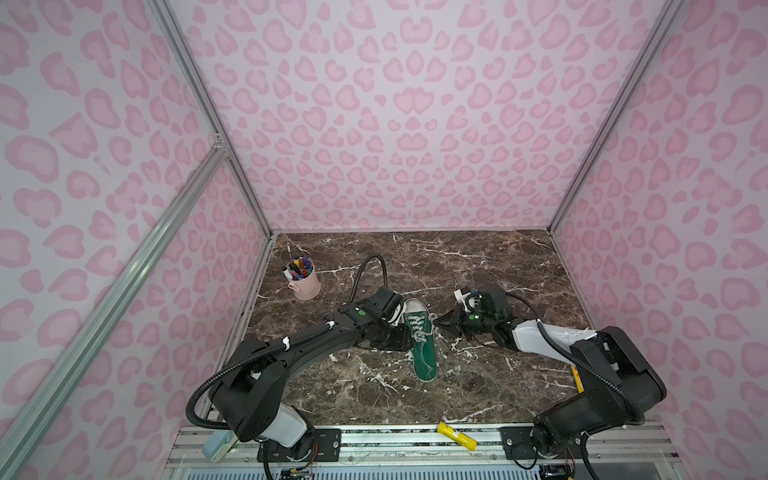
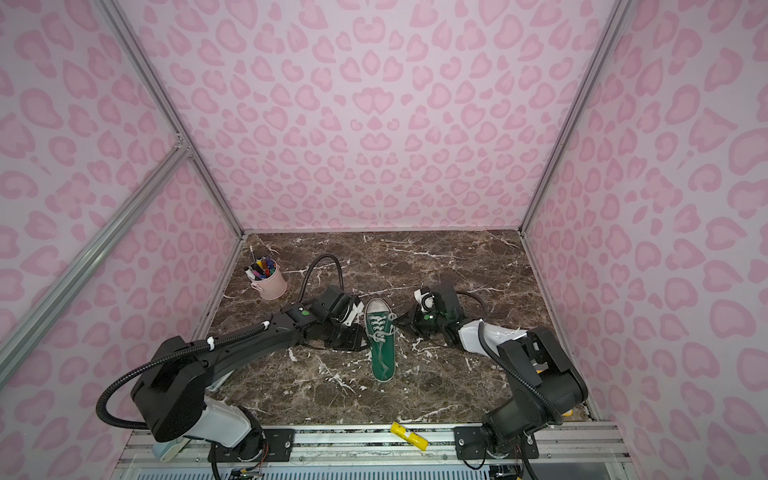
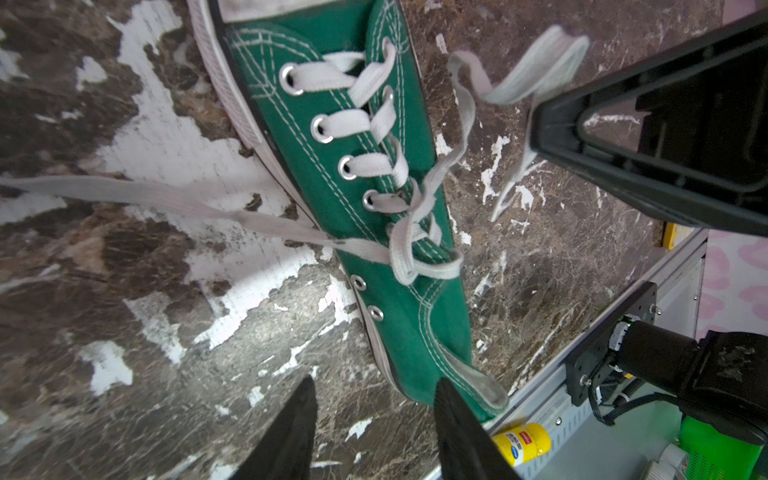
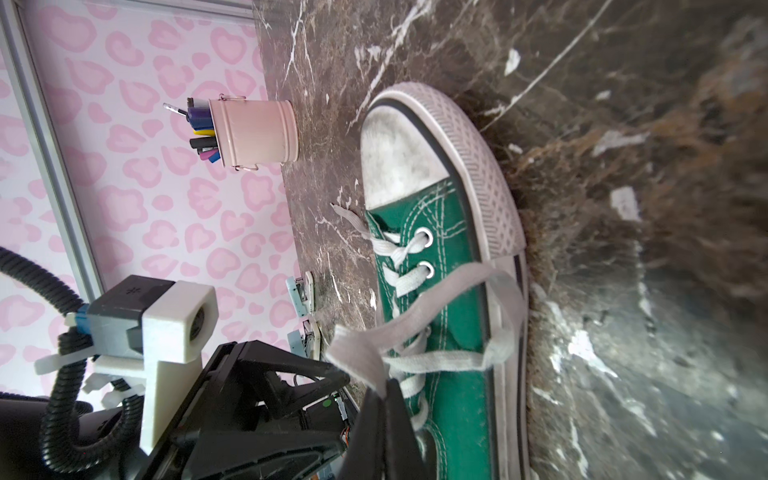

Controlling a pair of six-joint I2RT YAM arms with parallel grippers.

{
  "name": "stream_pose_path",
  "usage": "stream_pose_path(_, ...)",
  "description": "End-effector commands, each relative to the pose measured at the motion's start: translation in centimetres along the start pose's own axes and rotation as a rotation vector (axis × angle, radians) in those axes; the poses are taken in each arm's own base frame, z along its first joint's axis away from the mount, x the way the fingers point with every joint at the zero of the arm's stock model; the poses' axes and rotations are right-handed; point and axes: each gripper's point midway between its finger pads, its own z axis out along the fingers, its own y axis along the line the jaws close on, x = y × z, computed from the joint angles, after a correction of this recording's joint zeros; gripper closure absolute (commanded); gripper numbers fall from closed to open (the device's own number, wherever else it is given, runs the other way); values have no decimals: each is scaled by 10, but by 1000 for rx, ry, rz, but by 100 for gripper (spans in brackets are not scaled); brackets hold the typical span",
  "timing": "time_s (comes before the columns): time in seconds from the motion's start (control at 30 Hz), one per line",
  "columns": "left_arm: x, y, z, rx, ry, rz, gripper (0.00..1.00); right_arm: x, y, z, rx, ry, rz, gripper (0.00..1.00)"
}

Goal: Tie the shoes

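A yellow bottle [image 1: 457, 435] lies on the near rail. The shoe [image 1: 422, 340] sits mid-table, toe far. Left of it the left gripper [image 3: 376, 386] stands parted, empty; right of it the right gripper [image 4: 384, 395] pinches a lace [image 3: 519, 70] loop. A hard pull could undo the loose crossing or drag the shoe. Far left, a bucket [image 1: 307, 289] holds markers [image 1: 298, 266].

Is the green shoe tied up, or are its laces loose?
Not tied. The shoe has no bow: one lace trails loose beside it, and the right gripper pinches the other lace.
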Motion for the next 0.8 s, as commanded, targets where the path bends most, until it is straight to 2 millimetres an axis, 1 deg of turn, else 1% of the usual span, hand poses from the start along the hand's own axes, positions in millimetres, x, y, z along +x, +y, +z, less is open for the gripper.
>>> stream_pose_path(0.0, -4, -12, -1, 59, -21, -8, 51, -2, 12, 3, -82, -3, 25, 96)
stream_pose_path(0.13, -3, -16, -1, 64, -19, -3, 51, -3, 12, 7, -110, 1, 45, 96)
stream_pose_path(0.3, -1, -15, 1, 60, -16, -9, 51, -3, 10, 9, -109, 13, 54, 96)
stream_pose_path(0.77, -1, -14, 3, 54, -16, -11, 51, 6, 6, 21, -108, 77, 74, 96)
